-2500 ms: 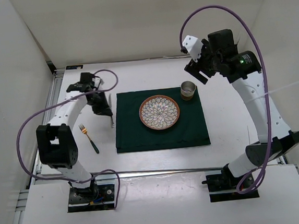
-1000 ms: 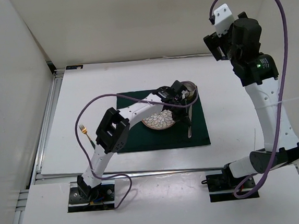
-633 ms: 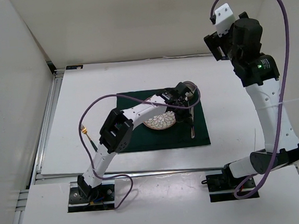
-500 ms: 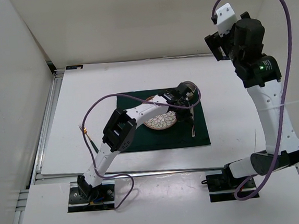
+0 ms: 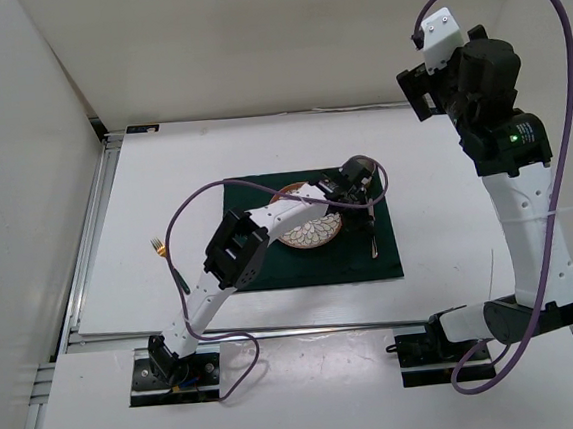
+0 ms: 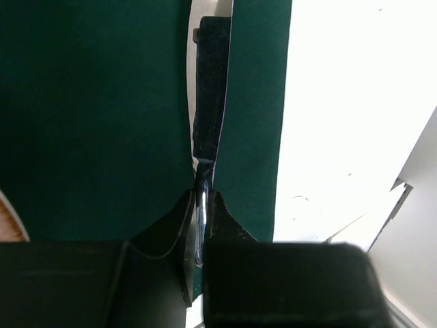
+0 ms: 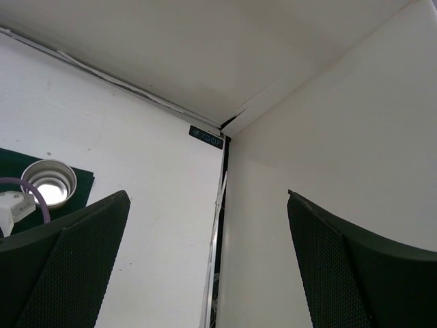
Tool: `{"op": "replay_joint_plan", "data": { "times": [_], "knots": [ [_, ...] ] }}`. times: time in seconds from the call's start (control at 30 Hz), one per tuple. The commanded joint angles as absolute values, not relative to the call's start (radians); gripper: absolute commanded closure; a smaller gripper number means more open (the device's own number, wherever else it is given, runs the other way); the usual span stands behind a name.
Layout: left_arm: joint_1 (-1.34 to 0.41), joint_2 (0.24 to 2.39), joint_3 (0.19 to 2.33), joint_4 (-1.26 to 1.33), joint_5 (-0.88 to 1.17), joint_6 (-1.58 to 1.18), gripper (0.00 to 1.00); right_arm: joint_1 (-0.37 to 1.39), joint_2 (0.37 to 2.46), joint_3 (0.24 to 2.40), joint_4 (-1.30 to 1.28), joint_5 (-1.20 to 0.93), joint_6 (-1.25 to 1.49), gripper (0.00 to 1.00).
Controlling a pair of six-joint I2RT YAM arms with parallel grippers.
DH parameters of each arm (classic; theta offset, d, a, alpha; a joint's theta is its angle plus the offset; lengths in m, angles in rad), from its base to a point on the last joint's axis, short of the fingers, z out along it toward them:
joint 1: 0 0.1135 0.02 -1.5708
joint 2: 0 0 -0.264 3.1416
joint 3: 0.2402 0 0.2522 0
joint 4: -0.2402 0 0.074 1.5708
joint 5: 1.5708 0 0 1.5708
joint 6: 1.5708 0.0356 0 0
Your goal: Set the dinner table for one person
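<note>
Top view, plate (image 5: 316,231) as dial centre: the white worktop (image 5: 162,165) fills the floor of the cell and carries a dark green cloth (image 5: 271,266) at its middle. The plate sits on the cloth, partly hidden by the left arm, which crosses it. A metal cup (image 5: 358,164) stands at 1 o'clock, at the far right corner of the cloth. A fork (image 5: 169,266) lies on bare worktop at 9 o'clock, well apart from the cloth. The left tool (image 5: 364,203) is over the cloth between 3 and 4 o'clock, clenched on a knife (image 5: 372,235). In the left wrist view both fingers (image 6: 222,222) press against the knife handle, and the blade points away from the tool, parallel to the cloth's right edge and just inside it. Whether the knife touches the cloth cannot be told. The right tool (image 5: 421,92) is raised high at 1 o'clock, well apart from everything on the worktop; its wrist view shows the fingers (image 7: 65,256) spread wide with nothing between them.
</note>
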State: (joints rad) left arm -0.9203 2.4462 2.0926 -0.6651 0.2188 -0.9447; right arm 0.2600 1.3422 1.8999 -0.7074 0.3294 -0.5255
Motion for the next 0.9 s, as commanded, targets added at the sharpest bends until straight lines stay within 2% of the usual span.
{"op": "replay_joint_plan", "data": {
  "times": [0.0,0.1,0.2,0.27,0.33,0.37,0.4,0.67,0.77,0.87],
  "knots": [
    [-0.928,2.43,2.132,-0.638,0.201,-0.959,0.9,0.256,1.322,1.934,-0.695,0.31,-0.505,0.0],
    [-0.928,2.439,2.132,-0.638,0.201,-0.959,0.77,0.256,1.322,1.934,-0.704,0.31,-0.505,0.0],
    [-0.928,2.439,2.132,-0.638,0.201,-0.959,0.75,0.256,1.322,1.946,-0.713,0.301,-0.505,0.0],
    [-0.928,2.439,2.132,-0.638,0.201,-0.959,0.61,0.256,1.322,1.947,-0.713,0.292,-0.505,0.0],
    [-0.928,2.439,2.132,-0.638,0.201,-0.959,0.53,0.256,1.322,1.956,-0.723,0.291,-0.505,0.0],
    [-0.928,2.43,2.132,-0.638,0.201,-0.959,0.45,0.256,1.322,1.956,-0.723,0.291,-0.505,0.0],
    [-0.928,2.43,2.132,-0.638,0.192,-0.959,0.42,0.256,1.322,1.956,-0.723,0.291,-0.505,0.0],
    [-0.928,2.346,2.18,-0.638,0.192,-0.95,0.41,0.256,1.322,1.934,-0.732,0.291,-0.514,0.0],
    [-0.928,2.242,2.18,-0.638,0.202,-0.94,0.41,0.256,1.322,1.914,-0.723,0.291,-0.523,0.0],
    [-0.928,2.121,2.076,-0.638,0.181,-0.901,0.4,0.247,1.322,1.914,-0.723,0.281,-0.523,0.0]
  ]
}}
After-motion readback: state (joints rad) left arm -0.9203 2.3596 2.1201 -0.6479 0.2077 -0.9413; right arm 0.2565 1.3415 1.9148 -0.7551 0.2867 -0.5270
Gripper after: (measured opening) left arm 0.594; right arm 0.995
